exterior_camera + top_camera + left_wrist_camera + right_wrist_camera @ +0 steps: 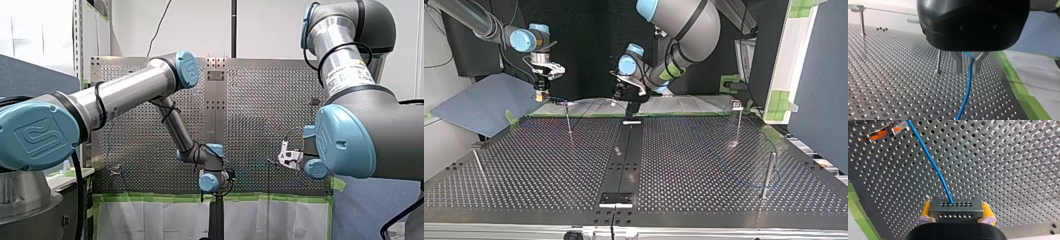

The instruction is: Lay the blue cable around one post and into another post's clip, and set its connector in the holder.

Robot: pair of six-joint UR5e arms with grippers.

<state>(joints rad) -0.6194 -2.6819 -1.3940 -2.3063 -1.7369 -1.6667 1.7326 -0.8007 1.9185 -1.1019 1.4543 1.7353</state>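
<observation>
The blue cable (969, 82) runs down between the two metal fingers of my left gripper (967, 72). They stand apart around it with a gap on one side, low over the perforated table (898, 87). A thin post (939, 61) rises just beside those fingers. My right gripper (956, 205) is shut with its yellow pads on the grey connector (955, 211), and the cable (930, 160) leaves the connector's face and passes a clip with orange levers (883, 132). In the top view my right gripper (540, 96) hangs at the far left edge and my left gripper (630, 111) at the far middle.
Several thin posts stand on the table: one with a clip (568, 120) near my right gripper, one with a clip (737, 125) at the top view's right, a plain one (768, 175) nearer. A black strip with a holder (615, 199) runs down the middle. Green tape (1020, 85) marks the table's edge.
</observation>
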